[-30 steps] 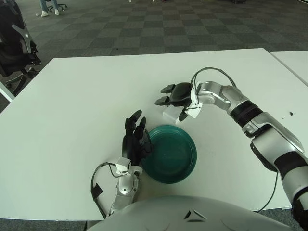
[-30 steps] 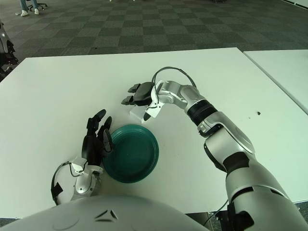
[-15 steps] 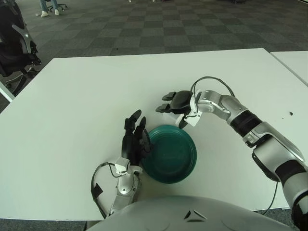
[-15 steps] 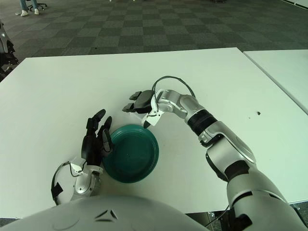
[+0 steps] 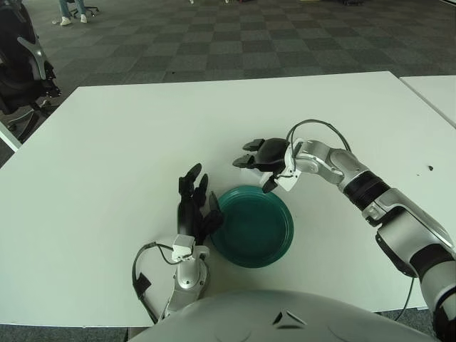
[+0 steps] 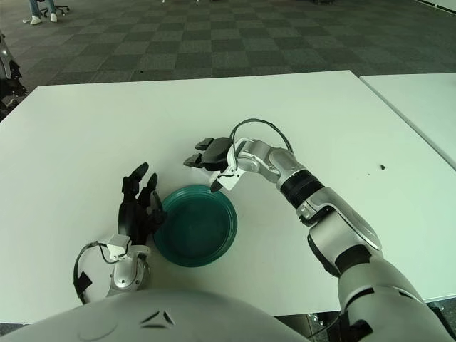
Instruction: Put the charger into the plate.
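Fingers [image 5: 246, 146] of the right hand [image 5: 262, 158] are spread open over the white charger [image 5: 256, 171] just behind the green plate [image 5: 253, 226]; left hand [image 5: 195, 210] spread beside it.

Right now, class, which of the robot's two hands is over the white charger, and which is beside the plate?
The right hand covers the white charger, beyond the green plate. The left hand shows at the plate's left edge, holding nothing.
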